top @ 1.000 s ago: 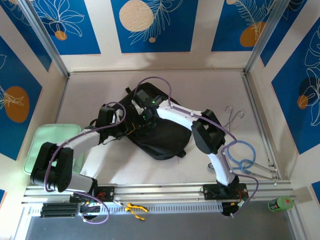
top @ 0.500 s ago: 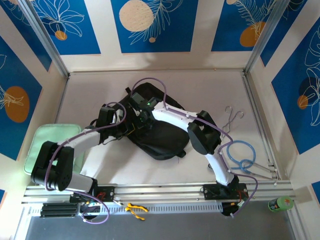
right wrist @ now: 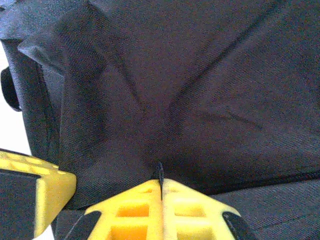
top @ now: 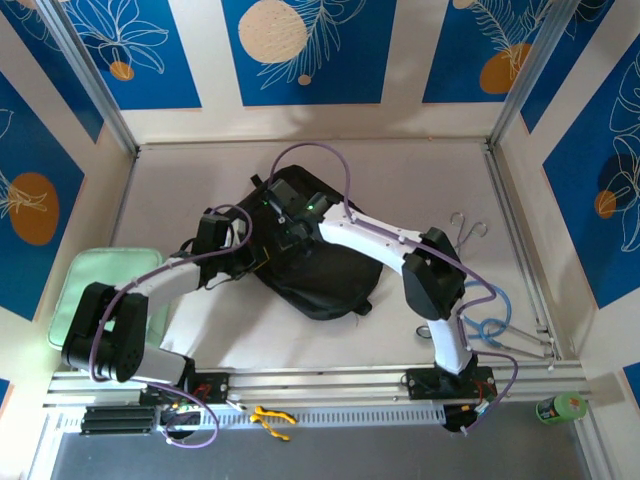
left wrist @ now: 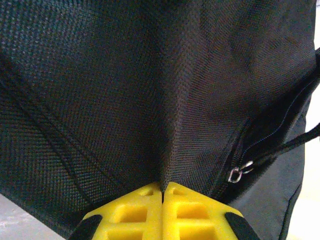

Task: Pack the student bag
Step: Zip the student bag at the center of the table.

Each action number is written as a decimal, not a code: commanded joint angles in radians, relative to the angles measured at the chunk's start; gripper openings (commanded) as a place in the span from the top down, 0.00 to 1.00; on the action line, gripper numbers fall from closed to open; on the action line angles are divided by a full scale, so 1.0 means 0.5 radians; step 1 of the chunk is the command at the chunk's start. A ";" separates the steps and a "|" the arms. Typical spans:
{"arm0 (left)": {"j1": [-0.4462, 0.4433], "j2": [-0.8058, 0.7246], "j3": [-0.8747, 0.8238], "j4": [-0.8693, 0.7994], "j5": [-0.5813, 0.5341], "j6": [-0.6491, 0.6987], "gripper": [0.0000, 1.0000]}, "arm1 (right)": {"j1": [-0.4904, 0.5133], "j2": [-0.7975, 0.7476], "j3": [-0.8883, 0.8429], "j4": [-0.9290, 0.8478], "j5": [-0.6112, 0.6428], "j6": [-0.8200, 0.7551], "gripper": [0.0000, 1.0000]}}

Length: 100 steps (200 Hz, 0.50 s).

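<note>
Opening step: my left tool (left wrist: pixel 162 189) pinches a fold of the black backpack (left wrist: pixel 125 75) and my right tool holds the zip pull's cord directly ahead, and next, I judge, they must part the fabric near the zip pull (left wrist: pixel 239 173) right of the left tool.

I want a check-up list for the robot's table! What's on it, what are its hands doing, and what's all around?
Surface: pale table, mostly bare.
Job's things: student bag, black, lying crumpled mid-table.
Clutter: green pad at the left edge; scissor-like metal tool and blue tube loop at the right; yellow tool and green bottle by the front rail.
Grippers: left gripper and right gripper both shut, the left pinching a fold of bag fabric, the right holding the zip pull's cord.
Cables: purple cables looping along both arms.
Surroundings: blue flower-patterned wall panels.
</note>
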 commanded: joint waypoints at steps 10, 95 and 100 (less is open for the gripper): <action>-0.015 0.012 0.004 -0.082 -0.032 0.064 1.00 | -0.054 -0.025 -0.016 0.081 0.209 0.067 1.00; -0.014 0.021 0.001 -0.116 -0.034 0.099 1.00 | -0.198 0.046 0.041 -0.022 0.441 0.209 1.00; -0.014 0.018 0.003 -0.119 -0.033 0.101 1.00 | -0.220 0.058 0.046 -0.024 0.472 0.209 1.00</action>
